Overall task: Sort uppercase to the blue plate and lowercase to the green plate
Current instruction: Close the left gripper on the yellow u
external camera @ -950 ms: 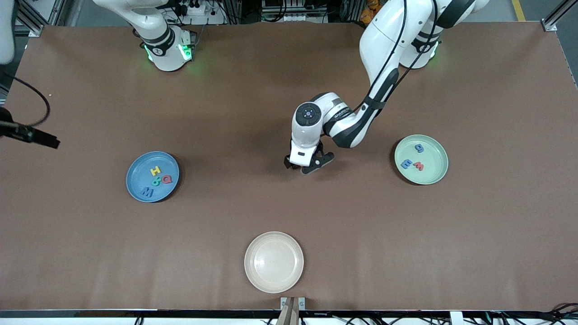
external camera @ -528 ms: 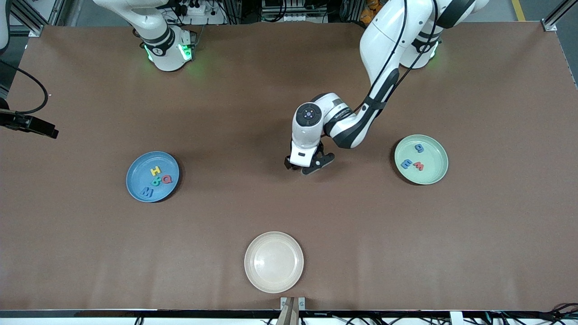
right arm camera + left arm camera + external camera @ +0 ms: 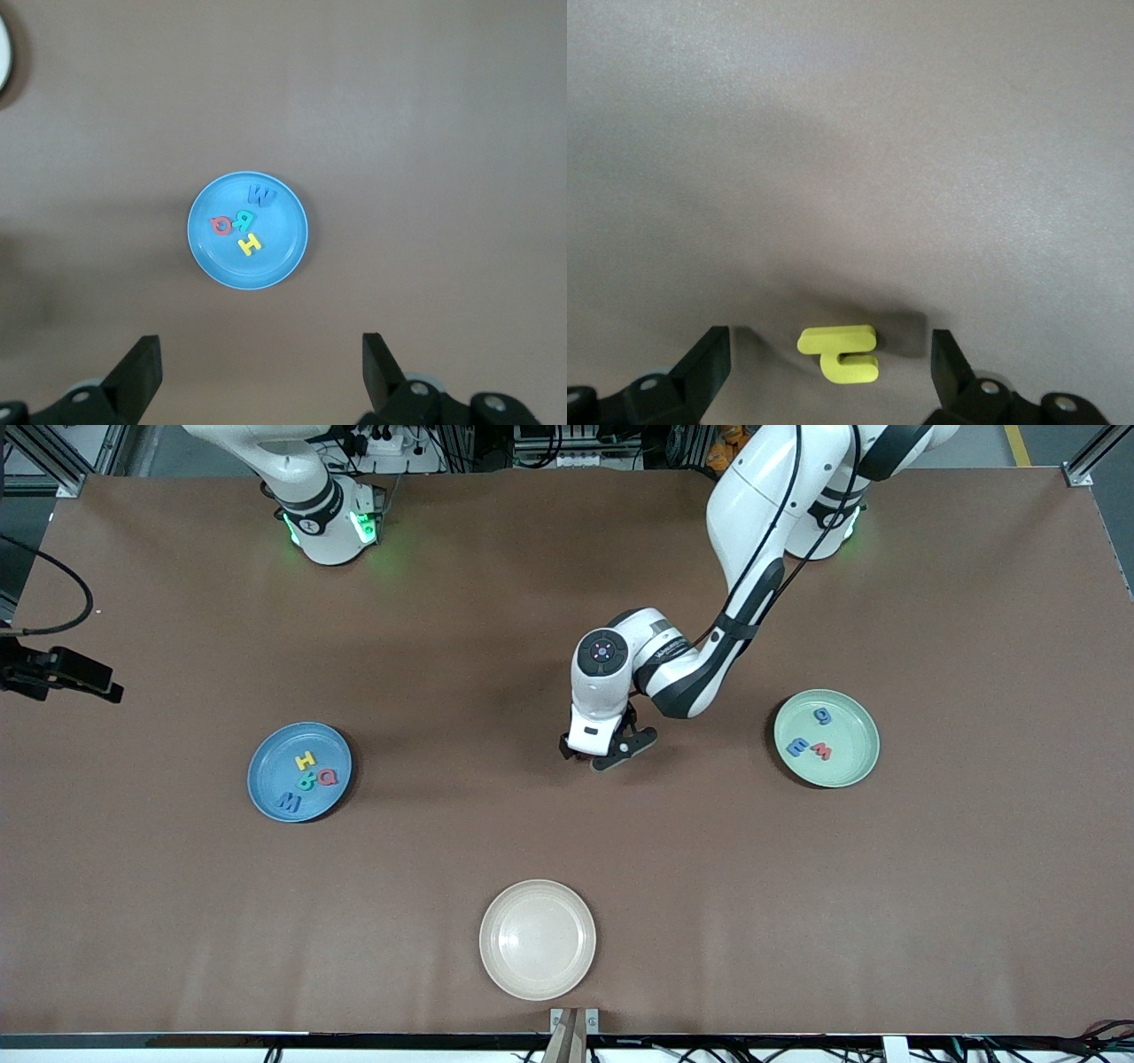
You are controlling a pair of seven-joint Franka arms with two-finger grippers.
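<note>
My left gripper (image 3: 607,755) is low over the middle of the table, open. A small yellow lowercase letter (image 3: 840,352) lies flat on the table between its fingers, touching neither; the front view hides it under the hand. The blue plate (image 3: 270,766) holds the uppercase yellow H (image 3: 305,760), green R (image 3: 306,781), red Q (image 3: 328,777) and blue M (image 3: 288,803). The green plate (image 3: 850,735) holds the lowercase blue g (image 3: 823,715), blue m (image 3: 797,747) and red w (image 3: 822,752). My right gripper (image 3: 260,345) hangs open and empty, high above the blue plate (image 3: 283,239).
A cream plate (image 3: 537,939) with nothing in it sits near the table's front edge. A dark part with a cable (image 3: 62,676) juts in at the right arm's end. The left arm's forearm (image 3: 709,664) slants over the table between the gripper and the green plate.
The left gripper has barely shifted over the yellow letter. The dark part at the right arm's end has drifted a little. Plates and letters have not moved.
</note>
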